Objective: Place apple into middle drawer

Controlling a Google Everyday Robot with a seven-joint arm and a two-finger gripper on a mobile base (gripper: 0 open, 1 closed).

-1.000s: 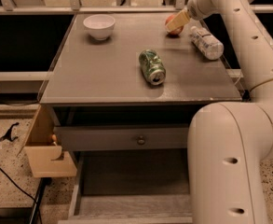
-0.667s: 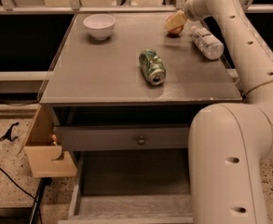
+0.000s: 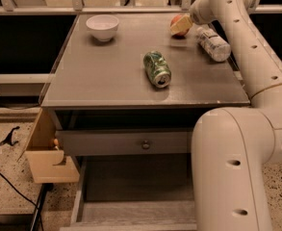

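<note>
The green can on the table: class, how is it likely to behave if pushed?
The can lies on its side, so a push across its length would probably set it rolling. It looks like thin metal, so it is likely light and easily dented. The gripper is at the apple, by the table's back edge.

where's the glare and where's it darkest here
Camera view: soft sheen on the grey tabletop by the tipped green soda can; darkest in the gap under the tabletop; the gripper, back right at the small red-orange apple, is well lit; the open grey middle drawer is dim.
</note>
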